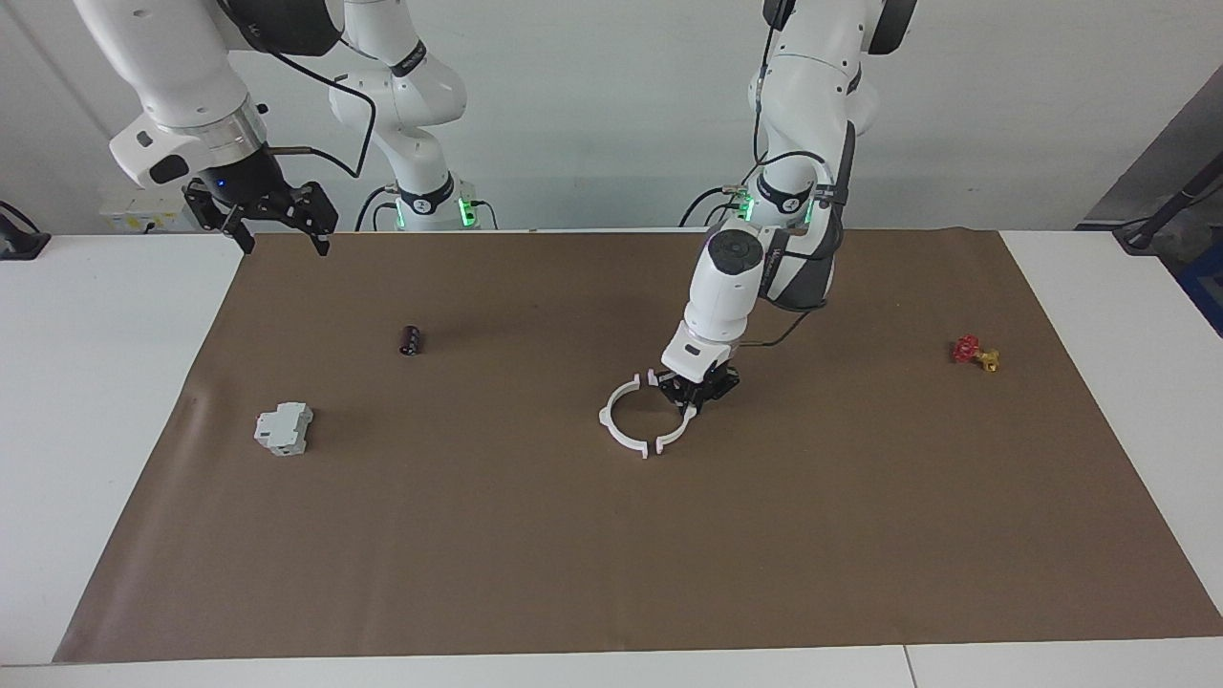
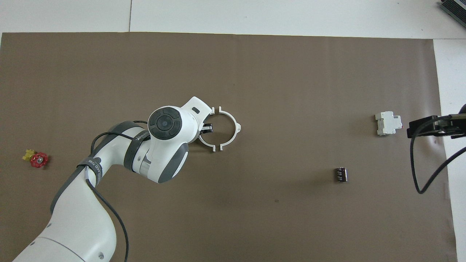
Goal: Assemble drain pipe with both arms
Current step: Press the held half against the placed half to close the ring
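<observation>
Though half hidden overhead, left hand (image 1: 695, 394) clamped on one half-ring (image 1: 676, 432); right hand (image 1: 274, 218) open, waiting.

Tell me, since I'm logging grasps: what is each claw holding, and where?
Left claw grips one white half-ring at mid-arc. Right claw holds nothing.

The mat (image 1: 535, 535) over the table looks like matt brown paper, faintly creased near its edges. The two half-rings (image 1: 626, 420) look like smooth white plastic. The arm casings (image 2: 160, 145) are glossy white with dark matt caps. The small valve (image 1: 973, 353) shines red and yellow.
</observation>
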Controlling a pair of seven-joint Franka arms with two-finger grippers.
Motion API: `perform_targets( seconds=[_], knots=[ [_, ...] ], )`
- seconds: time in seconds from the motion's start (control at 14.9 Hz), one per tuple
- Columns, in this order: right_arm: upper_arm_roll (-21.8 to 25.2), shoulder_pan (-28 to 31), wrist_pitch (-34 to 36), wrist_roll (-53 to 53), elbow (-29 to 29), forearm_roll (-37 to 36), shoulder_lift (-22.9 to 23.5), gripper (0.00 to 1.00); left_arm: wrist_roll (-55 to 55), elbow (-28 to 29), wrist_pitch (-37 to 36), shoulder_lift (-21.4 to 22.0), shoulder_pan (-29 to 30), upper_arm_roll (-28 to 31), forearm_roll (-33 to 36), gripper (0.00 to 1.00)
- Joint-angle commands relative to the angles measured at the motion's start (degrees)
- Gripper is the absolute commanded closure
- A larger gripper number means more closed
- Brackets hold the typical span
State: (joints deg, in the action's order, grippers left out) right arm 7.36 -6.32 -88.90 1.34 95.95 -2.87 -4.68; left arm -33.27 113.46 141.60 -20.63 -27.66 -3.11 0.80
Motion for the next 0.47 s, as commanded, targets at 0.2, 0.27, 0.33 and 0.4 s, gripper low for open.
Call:
perform_targets(
  seconds=[0.2, 0.27, 0.33, 0.4],
  knots=[
    [-0.2, 0.6, 0.3, -1.3, 0.5, 0.4, -0.9, 0.0, -1.7, -0.8, 0.7, -0.4, -1.2, 1.1, 0.0, 1.0],
    [-0.2, 0.6, 0.3, -1.3, 0.5, 0.4, -0.9, 0.0, -2.7, -0.8, 0.7, -0.5, -1.2, 1.1, 0.0, 1.0],
    [-0.2, 0.6, 0.3, -1.3, 0.5, 0.4, -0.9, 0.0, -3.5, -0.9, 0.7, -0.4, -1.2, 1.1, 0.0, 1.0],
    [-0.2, 0.6, 0.3, -1.3, 0.5, 0.4, -0.9, 0.0, -3.6, -1.0, 0.7, -0.4, -1.2, 1.1, 0.0, 1.0]
  ],
)
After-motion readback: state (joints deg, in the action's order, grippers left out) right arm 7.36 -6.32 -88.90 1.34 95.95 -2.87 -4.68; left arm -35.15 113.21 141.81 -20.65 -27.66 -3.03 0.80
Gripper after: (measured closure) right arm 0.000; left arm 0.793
